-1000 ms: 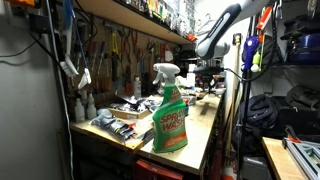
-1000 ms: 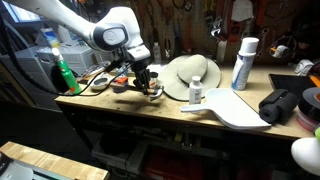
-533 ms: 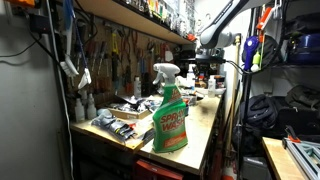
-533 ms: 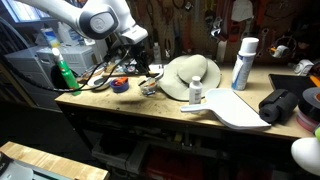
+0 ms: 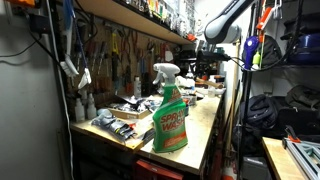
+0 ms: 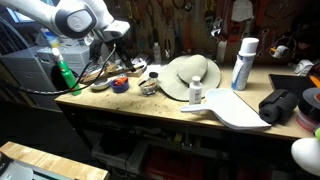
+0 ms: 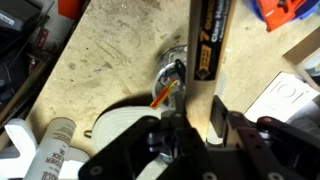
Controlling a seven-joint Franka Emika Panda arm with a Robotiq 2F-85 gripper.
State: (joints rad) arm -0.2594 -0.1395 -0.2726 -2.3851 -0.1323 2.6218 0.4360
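Observation:
My gripper [image 7: 203, 126] is shut on a long tan bar with a black and yellow label [image 7: 206, 45] and holds it well above the workbench. Straight below it in the wrist view sits a small clear tub [image 7: 172, 78] with an orange-red piece in it. In an exterior view the gripper [image 6: 117, 38] hangs above the bench's left part, up and left of that tub [image 6: 150, 86] and a blue disc [image 6: 119, 85]. In an exterior view the gripper [image 5: 207, 63] is far back over the bench, and the bar is hard to make out.
A pale hat [image 6: 190, 75], a small white bottle [image 6: 196, 92], a white spray can [image 6: 243, 62], a white dustpan [image 6: 235, 108] and a black bundle [image 6: 280, 105] lie on the bench. A green spray bottle [image 5: 170, 115] stands at its near end, with cables and tools around it.
The gripper was down at the bench by the clear tub. It has risen with the bar in it and moved up and away from the tub.

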